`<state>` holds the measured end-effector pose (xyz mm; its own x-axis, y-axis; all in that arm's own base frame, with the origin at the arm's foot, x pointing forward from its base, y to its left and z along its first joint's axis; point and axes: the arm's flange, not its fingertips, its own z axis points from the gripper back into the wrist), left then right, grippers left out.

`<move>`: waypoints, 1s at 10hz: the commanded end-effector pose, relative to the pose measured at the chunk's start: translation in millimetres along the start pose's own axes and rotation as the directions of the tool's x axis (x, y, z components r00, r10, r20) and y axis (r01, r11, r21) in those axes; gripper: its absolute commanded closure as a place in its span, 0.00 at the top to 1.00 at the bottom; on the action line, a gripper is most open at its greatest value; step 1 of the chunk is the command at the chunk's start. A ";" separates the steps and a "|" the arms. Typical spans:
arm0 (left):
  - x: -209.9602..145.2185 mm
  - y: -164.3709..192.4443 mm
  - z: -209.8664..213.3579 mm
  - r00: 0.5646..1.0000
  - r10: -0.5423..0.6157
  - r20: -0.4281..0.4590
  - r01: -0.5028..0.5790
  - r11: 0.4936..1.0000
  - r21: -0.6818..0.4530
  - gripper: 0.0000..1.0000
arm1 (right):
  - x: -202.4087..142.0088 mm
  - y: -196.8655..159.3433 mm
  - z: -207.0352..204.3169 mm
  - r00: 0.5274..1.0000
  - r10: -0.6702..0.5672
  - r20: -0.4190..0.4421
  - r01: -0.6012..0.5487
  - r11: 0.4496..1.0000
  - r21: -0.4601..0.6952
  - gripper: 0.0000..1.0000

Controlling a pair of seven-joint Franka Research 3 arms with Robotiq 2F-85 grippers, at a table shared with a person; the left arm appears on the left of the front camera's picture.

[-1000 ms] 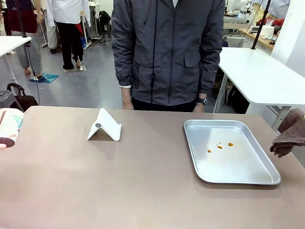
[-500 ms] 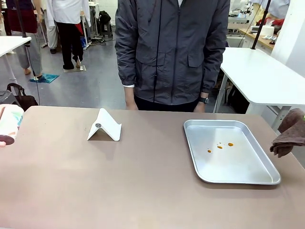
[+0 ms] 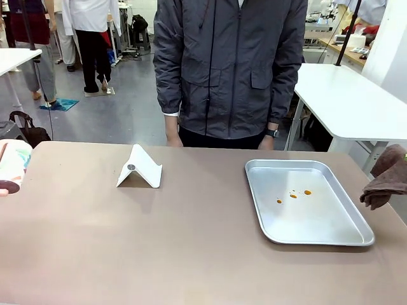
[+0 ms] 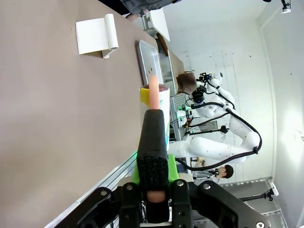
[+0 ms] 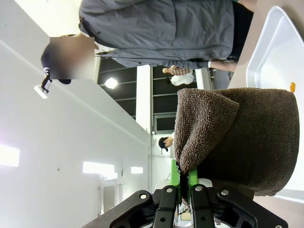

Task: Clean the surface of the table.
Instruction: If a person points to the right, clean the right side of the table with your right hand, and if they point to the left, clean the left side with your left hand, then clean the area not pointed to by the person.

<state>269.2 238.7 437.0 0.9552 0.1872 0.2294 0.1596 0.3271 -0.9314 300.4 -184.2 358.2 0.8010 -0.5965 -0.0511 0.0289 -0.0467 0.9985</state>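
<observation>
Left gripper (image 4: pixel 153 118) clamped on white cylindrical container (image 3: pixel 13 166), possibly bottle, at left edge of matte brownish-taupe table (image 3: pixel 159 235). Right gripper (image 5: pixel 183 183) pinches brown terry cloth (image 3: pixel 386 181) off right edge. Silver metal tray (image 3: pixel 318 222), 3 orange spots, right.

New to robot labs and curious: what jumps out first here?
A silver tray with orange spots lies on the right of the brown table, a person in a grey jacket behind it. At the right edge the right gripper pinches a brown towel; at the left, the left gripper clamps a white container.
</observation>
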 end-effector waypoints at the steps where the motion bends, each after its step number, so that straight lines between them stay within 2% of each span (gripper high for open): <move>1: -3.3 -1.6 -1.0 1.000 0.001 0.000 -0.001 1.000 -0.002 0.22 | -1.6 7.3 -1.4 1.000 -0.018 -0.005 0.018 1.000 0.001 0.00; 9: -3.3 -1.6 -1.0 1.000 0.001 0.000 -0.001 1.000 -0.002 0.22 | -1.6 7.3 -1.4 1.000 -0.018 -0.005 0.018 1.000 0.001 0.00; 10: -3.3 -1.6 -1.0 1.000 0.001 0.000 -0.001 1.000 -0.002 0.22 | 0.0 0.0 0.0 1.000 0.000 0.000 0.000 1.000 0.000 0.07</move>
<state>269.1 238.7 437.0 0.9552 0.1872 0.2294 0.1596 0.3271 -0.9314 300.4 -184.3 357.6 0.8008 -0.5967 -0.0522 0.0300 -0.0471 0.9984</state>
